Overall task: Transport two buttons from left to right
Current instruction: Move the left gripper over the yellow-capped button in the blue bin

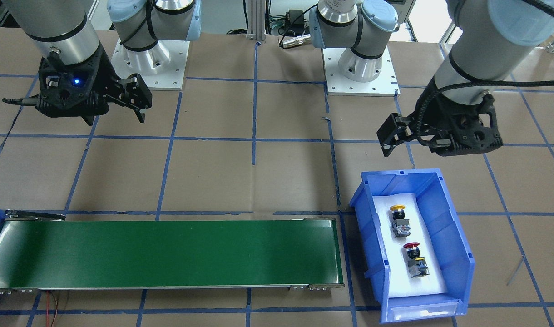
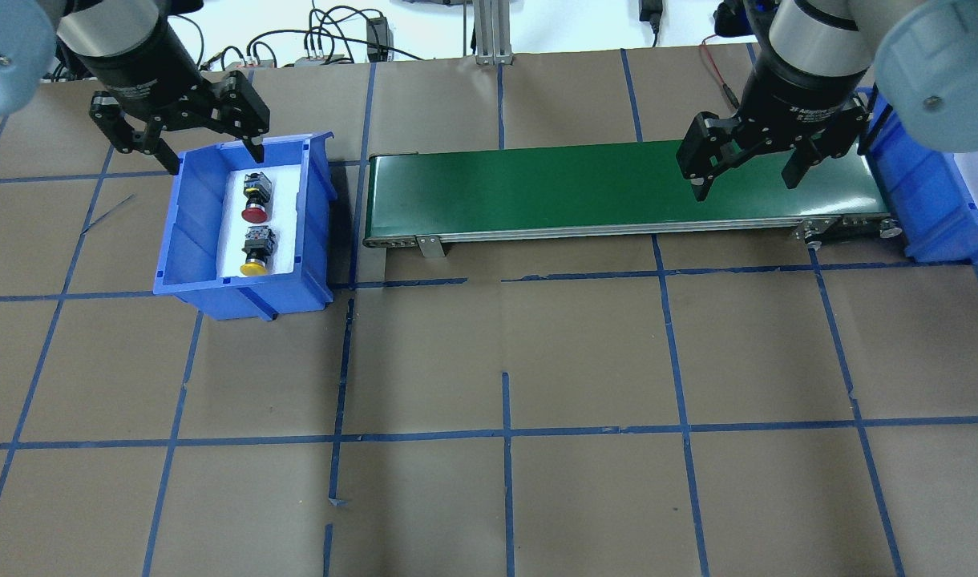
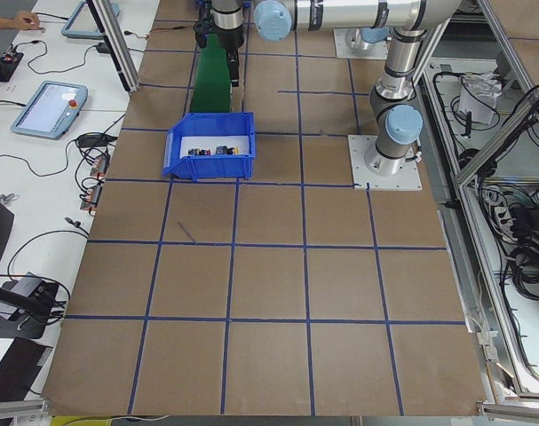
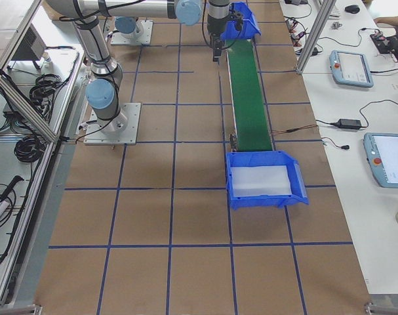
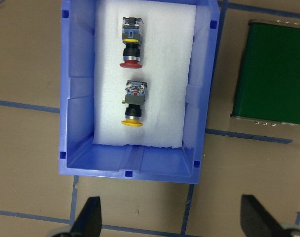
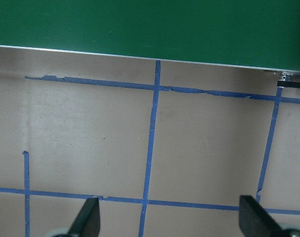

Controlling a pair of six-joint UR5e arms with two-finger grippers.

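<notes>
Two buttons lie on white foam in a blue bin (image 2: 196, 232) on my left side: the red-capped one (image 2: 255, 198) and the yellow-capped one (image 2: 256, 252). They also show in the front view, yellow (image 1: 399, 220) and red (image 1: 414, 260), and in the left wrist view, red (image 5: 131, 44) and yellow (image 5: 134, 103). My left gripper (image 2: 214, 159) is open and empty, held high by the bin's robot-side edge (image 5: 135, 173). My right gripper (image 2: 745, 186) is open and empty, high above the table beside the conveyor's right end.
A green conveyor belt (image 2: 601, 188) runs from beside the left bin to a second blue bin (image 2: 930, 208) at the right, lined with white foam (image 4: 261, 180). Brown paper with blue tape lines (image 2: 505, 433) covers the table. The arm bases (image 1: 363, 68) stand at the robot side.
</notes>
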